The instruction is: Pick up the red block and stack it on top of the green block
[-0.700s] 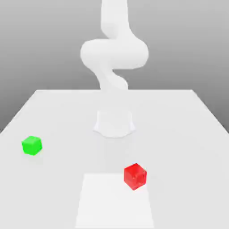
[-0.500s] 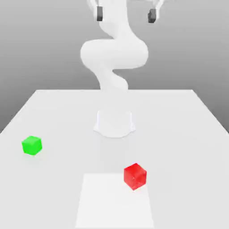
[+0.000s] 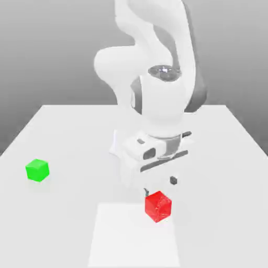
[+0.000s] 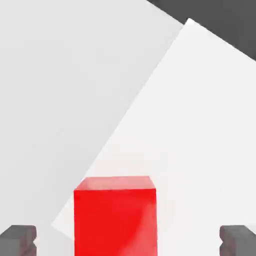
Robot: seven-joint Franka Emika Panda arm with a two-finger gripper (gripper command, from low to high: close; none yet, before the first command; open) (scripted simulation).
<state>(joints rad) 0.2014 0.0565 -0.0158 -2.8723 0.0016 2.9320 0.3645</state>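
Hand view: glossy red block [image 4: 115, 215], plain faces, between spread fingers [image 4: 19, 239].

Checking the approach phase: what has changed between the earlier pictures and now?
The arm swung down, bringing the open tool from high overhead to just above the red block, fingertips apart, nothing held. The red block and green block stayed put.

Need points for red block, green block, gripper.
red block [image 3: 158, 206], exterior view, front face.
green block [image 3: 37, 170], exterior view, front face.
gripper [image 4: 128, 241], hand view, midway between fingertips.
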